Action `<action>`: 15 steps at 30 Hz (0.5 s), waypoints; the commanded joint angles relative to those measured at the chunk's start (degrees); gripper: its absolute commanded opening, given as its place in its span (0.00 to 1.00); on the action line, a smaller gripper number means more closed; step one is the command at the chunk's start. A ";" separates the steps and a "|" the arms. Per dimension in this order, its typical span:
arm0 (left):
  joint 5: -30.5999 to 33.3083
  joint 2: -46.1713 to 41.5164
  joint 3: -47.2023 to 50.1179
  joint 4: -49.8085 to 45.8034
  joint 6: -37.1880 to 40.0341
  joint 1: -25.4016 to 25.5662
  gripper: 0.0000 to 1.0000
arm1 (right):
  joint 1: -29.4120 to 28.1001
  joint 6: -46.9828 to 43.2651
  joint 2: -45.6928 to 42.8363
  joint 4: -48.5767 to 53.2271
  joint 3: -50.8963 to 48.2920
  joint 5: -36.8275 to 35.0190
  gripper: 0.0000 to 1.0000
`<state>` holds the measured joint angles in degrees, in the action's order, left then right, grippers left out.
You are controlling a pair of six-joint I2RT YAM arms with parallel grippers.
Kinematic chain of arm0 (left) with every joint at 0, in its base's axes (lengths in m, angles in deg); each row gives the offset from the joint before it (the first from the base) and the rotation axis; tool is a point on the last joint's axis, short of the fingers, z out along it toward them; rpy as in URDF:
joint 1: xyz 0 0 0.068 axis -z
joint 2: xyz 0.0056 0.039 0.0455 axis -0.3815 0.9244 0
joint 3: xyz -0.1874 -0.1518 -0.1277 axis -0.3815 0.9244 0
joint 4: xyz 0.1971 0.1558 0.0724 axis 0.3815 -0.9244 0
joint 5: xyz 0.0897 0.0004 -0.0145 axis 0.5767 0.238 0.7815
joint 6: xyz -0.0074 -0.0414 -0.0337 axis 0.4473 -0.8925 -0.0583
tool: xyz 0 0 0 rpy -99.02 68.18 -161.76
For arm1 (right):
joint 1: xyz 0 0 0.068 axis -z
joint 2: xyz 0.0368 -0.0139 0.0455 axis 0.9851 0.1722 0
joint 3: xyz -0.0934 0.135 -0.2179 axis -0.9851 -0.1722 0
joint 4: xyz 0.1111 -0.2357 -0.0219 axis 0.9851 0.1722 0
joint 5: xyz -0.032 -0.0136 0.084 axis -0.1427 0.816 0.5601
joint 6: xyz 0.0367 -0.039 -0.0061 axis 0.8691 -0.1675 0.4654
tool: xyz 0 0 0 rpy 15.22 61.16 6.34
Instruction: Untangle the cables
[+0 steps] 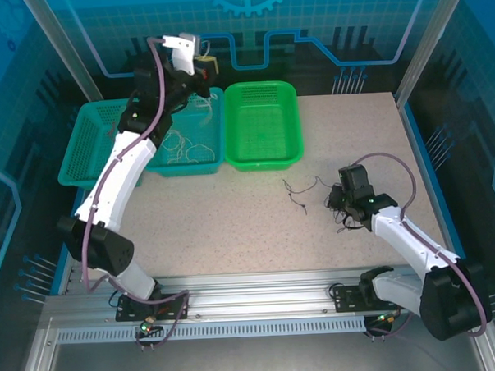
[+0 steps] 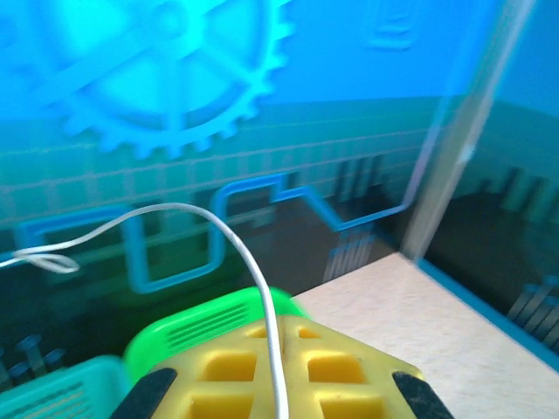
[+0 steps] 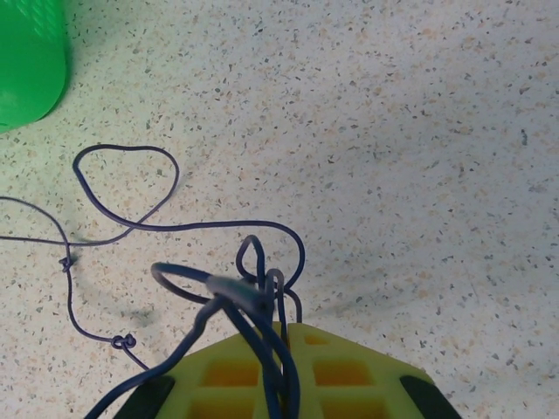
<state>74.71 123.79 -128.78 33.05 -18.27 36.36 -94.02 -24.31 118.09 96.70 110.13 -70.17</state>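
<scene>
in the top view the teal basket stands at the table's ten o'clock. the left arm crosses its middle, so it cannot be told whether it is one basket or two side by side. loose whitish cables lie curled in its right part. the left gripper hangs raised above the basket's far edge, at about eleven o'clock of the table. in the left wrist view its yellow jaws are pressed together on a single whitish cable. that cable rises from between the jaws toward twelve o'clock, arcs over to nine o'clock and ends in a small flattened loop in the air.

just to the right of the teal basket stands the green basket, at the table's twelve o'clock, with nothing seen inside it.

on the speckled table, near its centre, thin dark purple cables lie in loose curls, well apart from both baskets. they trail off toward four o'clock into the right gripper, which hangs low above the table surface. in the right wrist view the jaws are closed on a knotted bunch of these dark purple cables. one strand loops out to ten o'clock, and another runs to nine o'clock with two small knots along it. a corner of the green basket shows at eleven o'clock of that view.
</scene>
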 commanded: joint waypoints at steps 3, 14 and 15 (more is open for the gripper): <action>3.09 6.76 -1.90 -2.84 -0.92 -5.71 0.00 | 1.10 1.12 -1.81 3.15 1.65 0.37 0.01; 0.36 14.37 -5.02 -3.35 -8.17 -12.26 0.56 | 1.93 1.06 -2.56 4.92 3.94 5.36 0.01; -1.14 13.84 -4.91 -2.68 -9.24 -12.26 0.60 | 2.00 0.47 -2.77 3.66 4.06 7.82 0.02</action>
<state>76.63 139.72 -130.44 28.44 -24.33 24.03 -92.92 -23.98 116.64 100.62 112.22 -67.09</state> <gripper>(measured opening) 0.576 0.081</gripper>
